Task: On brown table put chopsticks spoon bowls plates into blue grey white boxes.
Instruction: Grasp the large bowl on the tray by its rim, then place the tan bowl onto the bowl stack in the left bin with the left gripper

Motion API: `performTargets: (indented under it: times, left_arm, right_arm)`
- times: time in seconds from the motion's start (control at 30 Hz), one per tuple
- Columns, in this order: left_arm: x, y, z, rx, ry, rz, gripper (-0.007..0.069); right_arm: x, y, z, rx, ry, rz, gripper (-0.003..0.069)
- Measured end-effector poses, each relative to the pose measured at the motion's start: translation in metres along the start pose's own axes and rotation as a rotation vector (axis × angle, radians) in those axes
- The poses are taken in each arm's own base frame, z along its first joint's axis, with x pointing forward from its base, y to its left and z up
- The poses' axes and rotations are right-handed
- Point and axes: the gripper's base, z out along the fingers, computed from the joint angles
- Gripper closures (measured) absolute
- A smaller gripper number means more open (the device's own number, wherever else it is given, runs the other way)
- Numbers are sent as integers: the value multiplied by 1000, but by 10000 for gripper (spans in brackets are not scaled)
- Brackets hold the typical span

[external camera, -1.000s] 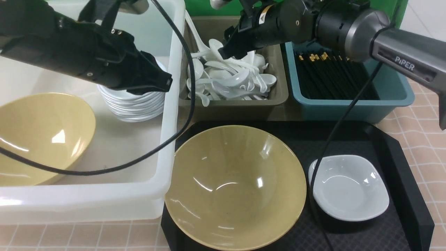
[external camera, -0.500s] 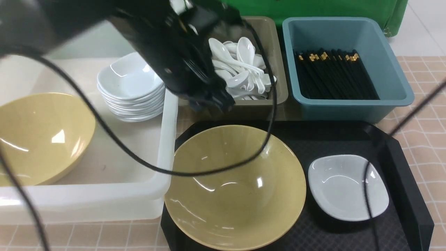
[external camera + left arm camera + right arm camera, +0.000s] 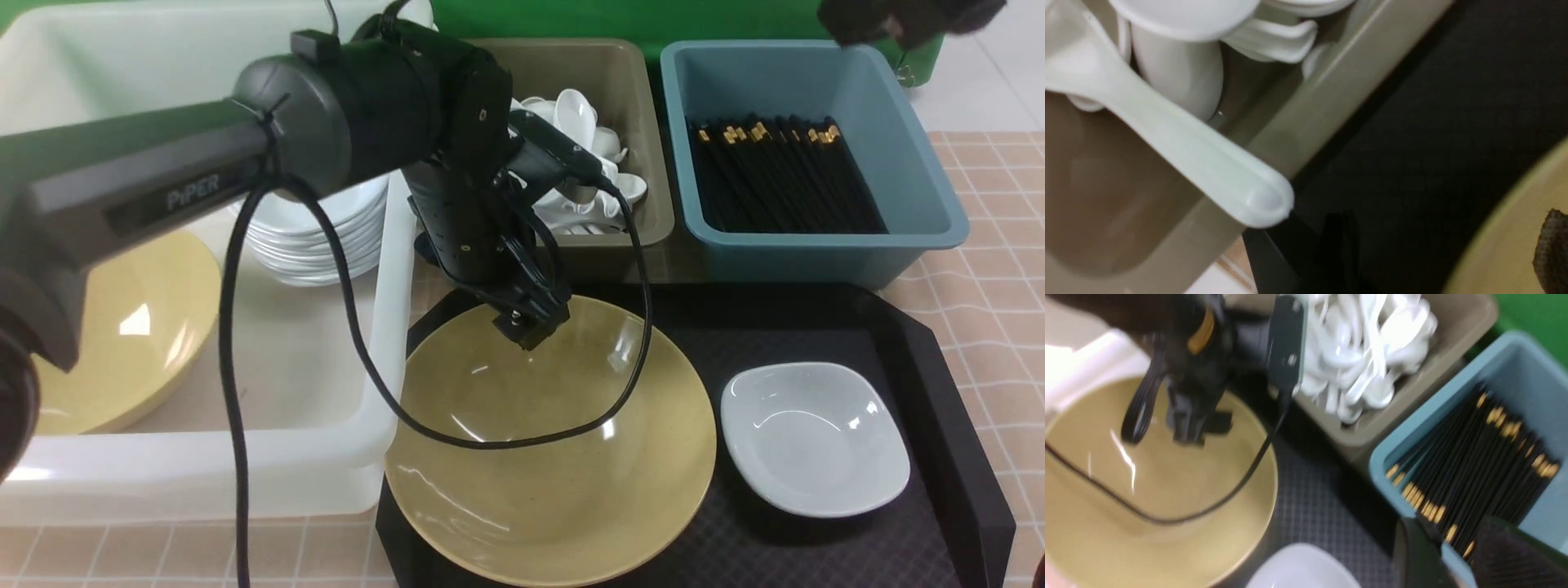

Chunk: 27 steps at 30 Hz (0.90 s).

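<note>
Presently the left pincer [image 3: 529,325] hangs just above the far rim of the yellow bowl [image 3: 555,457], which sits on the left half of the black tray [image 3: 939,351]. Its jaws are apart. The front view catches it end-on, and its own wrist view shows only one fingertip [image 3: 1551,249] at the frame's edge. A black cable [image 3: 490,441] from that arm loops down across the bowl's inside.

The right pincer [image 3: 1453,535] is high up beyond the tray's far right corner. Its two fingers are spread, with nothing between them.

On the tray's right half, just beside the bowl, lies a small white plate [image 3: 816,441], right way up. Directly beyond the tray's far edge stands the olive-grey box [image 3: 612,253], heaped with white spoons [image 3: 584,122]. One spoon [image 3: 1180,143] has its handle end poking over the box's rim on the tray side. Also beyond the tray, toward its right, the teal-blue box [image 3: 816,253] holds the chopsticks [image 3: 784,180] side by side, their gold bands at both ends.

To the tray's left, touching or nearly touching it, is the white box [image 3: 245,482]. It holds a stack of white plates [image 3: 310,245] and a second yellow bowl [image 3: 139,327], which is tilted. Everything rests on the checked surface [image 3: 988,237], which shows bare to the tray's right.
</note>
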Motion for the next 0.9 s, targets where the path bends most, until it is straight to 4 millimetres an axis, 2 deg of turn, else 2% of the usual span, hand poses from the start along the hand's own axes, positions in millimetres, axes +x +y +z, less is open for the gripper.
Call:
performTargets:
  times: [0.23,0.3,0.33,0.37,0.4,0.43,0.47,0.5,0.6,0.63,0.67,0.7,0.83,0.9]
  left_arm:
    - [1,-4,16,50,31,-12,95]
    - [2,-8,22,79,57,-8,204]
    - [2,-9,23,82,62,-8,228]
    - [2,-11,23,82,68,10,314]
    - [2,-11,23,83,71,14,325]
    - [4,-14,18,107,84,9,441]
    - [3,-16,15,126,75,-10,477]
    - [2,-19,10,141,60,-28,511]
    - [1,-21,-6,145,32,-42,552]
    - [1,-22,-22,140,2,-54,587]
    - [1,-21,-24,139,-3,-57,594]
    - [2,-18,-37,127,-31,-73,610]
    - [19,12,-90,116,-138,-192,618]
    - [37,34,-119,128,-186,-287,618]
  right_arm:
    - [7,2,15,-19,53,1,427]
    - [7,2,17,-21,57,-11,427]
    - [7,2,17,-21,57,-20,427]
    - [8,3,18,-23,61,-24,427]
    - [8,3,19,-23,62,-24,427]
    - [8,3,19,-24,64,-40,427]
    - [8,3,19,-25,63,-51,427]
    - [8,3,19,-25,63,-59,427]
    - [8,3,20,-29,62,-81,427]
    - [7,4,20,-42,57,-98,442]
    - [7,4,20,-42,57,-100,442]
    - [7,6,20,-51,53,-117,466]
    - [2,21,19,-85,37,-202,564]
    - [-4,36,19,-112,5,-271,614]
